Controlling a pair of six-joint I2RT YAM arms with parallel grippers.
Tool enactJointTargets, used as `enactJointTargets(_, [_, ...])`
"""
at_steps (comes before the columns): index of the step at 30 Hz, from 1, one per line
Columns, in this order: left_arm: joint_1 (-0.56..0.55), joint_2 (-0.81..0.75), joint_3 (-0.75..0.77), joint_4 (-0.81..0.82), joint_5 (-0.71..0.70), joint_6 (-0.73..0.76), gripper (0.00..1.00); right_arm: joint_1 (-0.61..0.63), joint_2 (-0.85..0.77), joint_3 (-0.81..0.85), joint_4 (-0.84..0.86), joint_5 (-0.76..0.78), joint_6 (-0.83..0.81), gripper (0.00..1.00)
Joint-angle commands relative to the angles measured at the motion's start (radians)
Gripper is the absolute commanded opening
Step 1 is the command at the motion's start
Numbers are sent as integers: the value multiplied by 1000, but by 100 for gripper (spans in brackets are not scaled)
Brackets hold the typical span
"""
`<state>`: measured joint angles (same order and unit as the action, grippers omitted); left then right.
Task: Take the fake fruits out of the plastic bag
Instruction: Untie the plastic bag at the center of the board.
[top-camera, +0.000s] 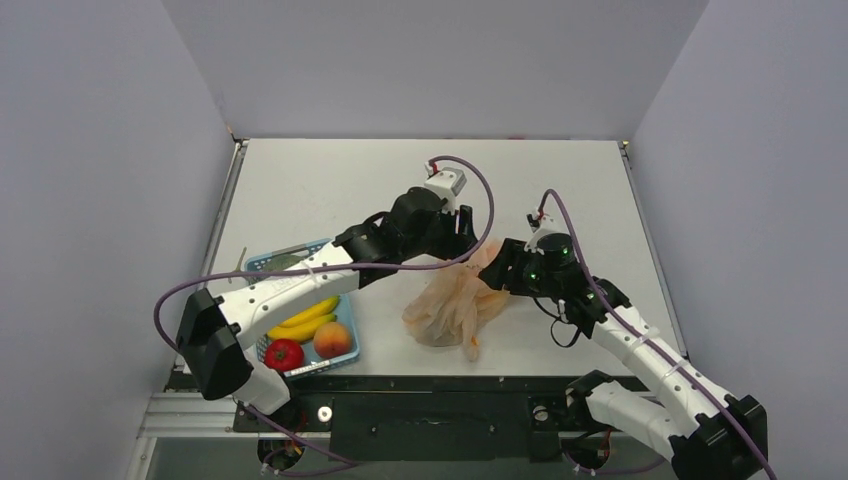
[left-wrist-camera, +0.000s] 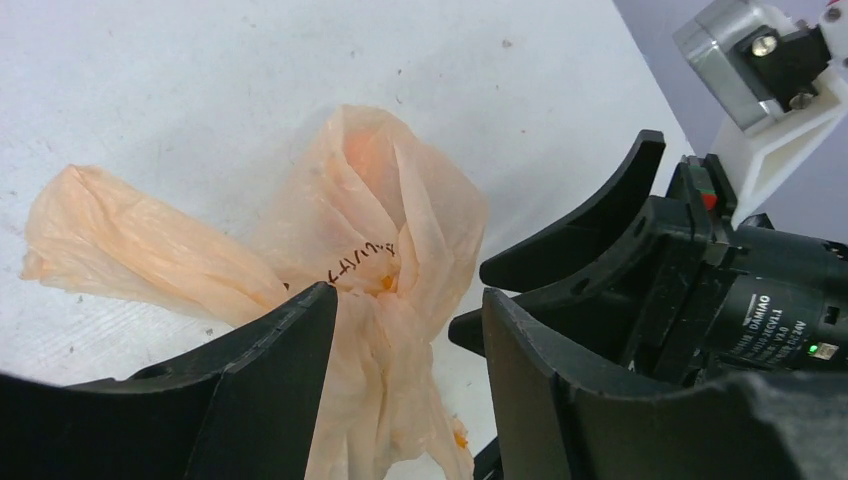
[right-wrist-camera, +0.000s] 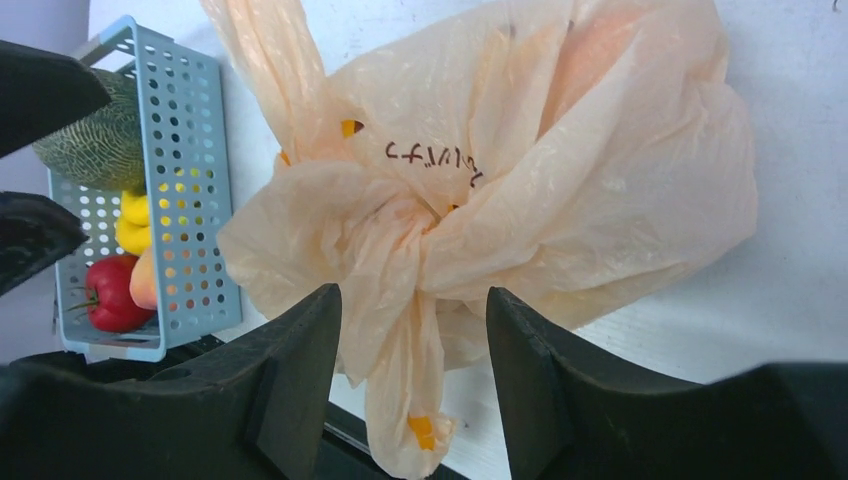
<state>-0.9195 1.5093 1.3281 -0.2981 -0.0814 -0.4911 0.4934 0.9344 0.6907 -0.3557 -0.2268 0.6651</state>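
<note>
You have bright, even light from overhead; shadows on the bench (top-camera: 330, 180) are soft. In your wrist views the near fingers (left-wrist-camera: 270, 390) look slightly blurred.

"DAMIAO" on motor label (left-wrist-camera: 760, 315); smaller lines illegible. Black handwritten scrawl on plastic bag (right-wrist-camera: 600, 150), unreadable.

On my feed the thin, crinkly, translucent plastic bag (right-wrist-camera: 560, 150) reads pale peach-orange, flecked with small yellow-orange marks and one dark inky scrawl. The perforated plastic basket (right-wrist-camera: 190, 200) is light blue with rows of round holes. Its fruit shows as a green netted melon (right-wrist-camera: 95, 150), yellow bananas (right-wrist-camera: 135, 225), a glossy red round fruit (right-wrist-camera: 110, 295) and an orange-pink peach (top-camera: 332, 340), all against the off-white tabletop (top-camera: 330, 190).
</note>
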Motion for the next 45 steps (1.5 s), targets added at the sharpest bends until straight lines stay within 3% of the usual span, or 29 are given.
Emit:
enactJointTargets(1, [-20,75,35,-145,-39,-61,53,-29,1,54,-52,-51,-41,52])
enactJointTargets(6, [-22,114,14,-200,-4,-39,52,-63,40,31,-59,-92,12,51])
enactJointTargets(9, [-27,94,-54,-132,45,-56,48,-68,29,-5,-25,-96,87,50])
enactJointTargets(10, [-27,92,-73,-123,45,-67,44,-67,23,-12,-6,-94,126,51])
enactJointTargets(13, [-28,78,-102,-105,34,-66,20,-66,26,-44,37,-100,182,50])
enactJointTargets(17, [-31,23,-209,6,70,-82,0,-64,38,-76,57,-80,229,49])
enactJointTargets(21, [-35,-9,-317,183,144,-105,0,-51,20,-143,97,-12,268,48])
enactJointTargets(28, [-36,13,-318,209,153,-166,0,-38,59,-143,107,18,324,41])
enactJointTargets(35, [-50,-4,-320,208,127,-238,0,72,57,-122,118,64,369,41])
enactJointTargets(40, [-50,-44,-310,153,92,-222,0,56,33,-179,173,129,439,24])
enactJointTargets(45, [-50,-99,-336,113,44,-225,0,39,-11,-185,182,159,435,0])
